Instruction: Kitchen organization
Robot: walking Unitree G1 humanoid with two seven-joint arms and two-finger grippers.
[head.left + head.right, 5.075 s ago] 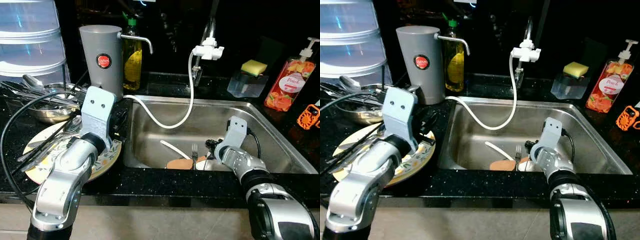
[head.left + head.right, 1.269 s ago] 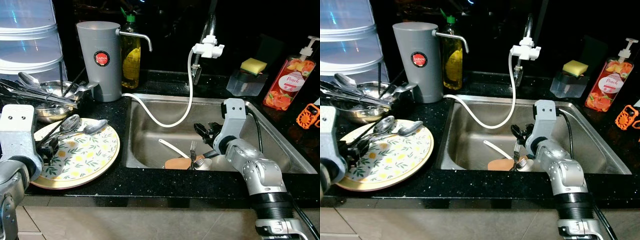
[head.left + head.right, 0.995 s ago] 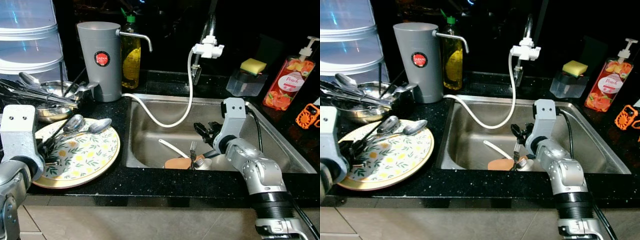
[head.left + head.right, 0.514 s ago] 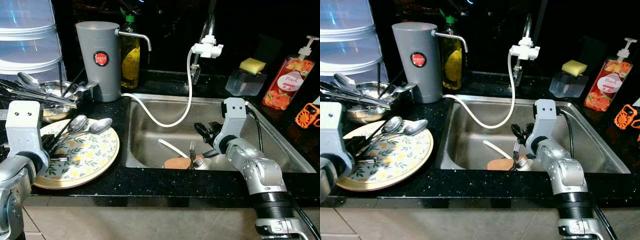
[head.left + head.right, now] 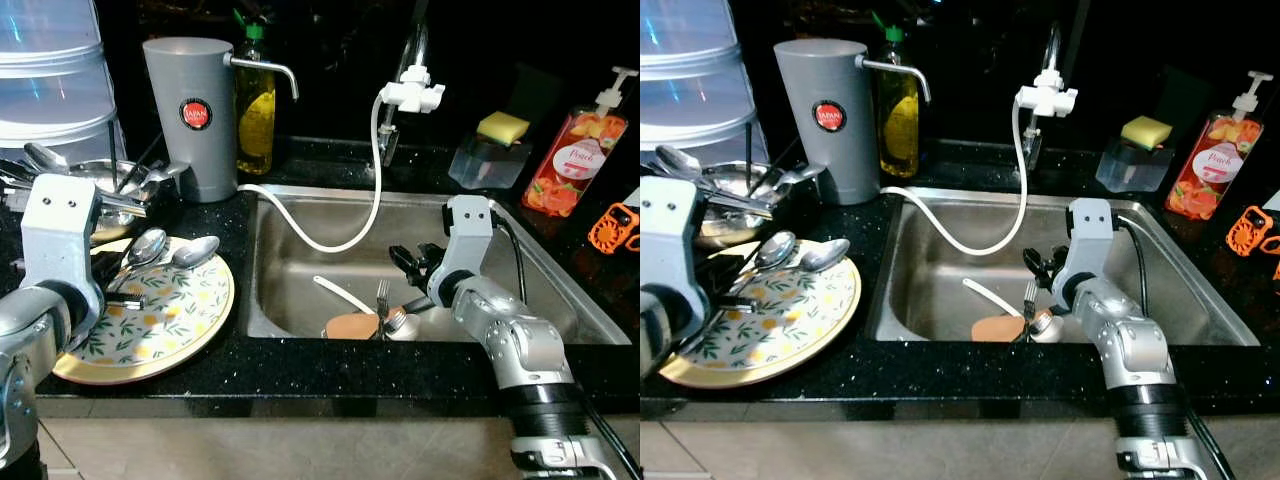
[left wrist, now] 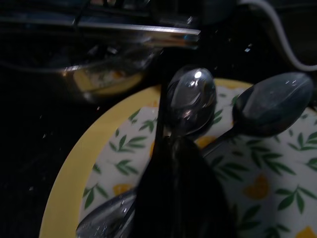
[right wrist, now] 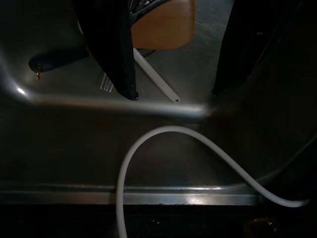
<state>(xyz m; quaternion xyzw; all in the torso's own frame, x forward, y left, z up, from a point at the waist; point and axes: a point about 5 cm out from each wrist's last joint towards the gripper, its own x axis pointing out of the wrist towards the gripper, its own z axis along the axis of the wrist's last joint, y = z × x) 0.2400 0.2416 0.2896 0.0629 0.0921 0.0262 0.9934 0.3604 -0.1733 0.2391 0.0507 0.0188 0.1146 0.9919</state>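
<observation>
A yellow-rimmed plate (image 5: 175, 330) with a leaf pattern lies on the black counter left of the sink. Two spoons (image 5: 150, 243) rest on it, bowls towards the sink. My left gripper (image 5: 118, 286) sits low over the plate's left side. In the left wrist view its black fingers (image 6: 178, 188) look closed over one spoon's handle (image 6: 190, 101). My right gripper (image 5: 410, 282) hangs open inside the steel sink (image 5: 300, 270), just above a fork (image 5: 383, 296), a white stick (image 5: 340, 294) and a brown wooden piece (image 5: 348, 326). Nothing lies between its fingers (image 7: 116, 54).
A grey jug (image 5: 190, 115) and a yellow soap bottle (image 5: 254, 110) stand behind the plate. A steel bowl (image 5: 115, 185) of cutlery sits far left. A white hose (image 5: 375, 170) drops from the tap into the sink. A sponge holder (image 5: 490, 155) and a peach pump bottle (image 5: 575, 155) stand at right.
The left arm has crept down and in over the plate's left side with the spoons shifting slightly. The right gripper has risen above the fork.
</observation>
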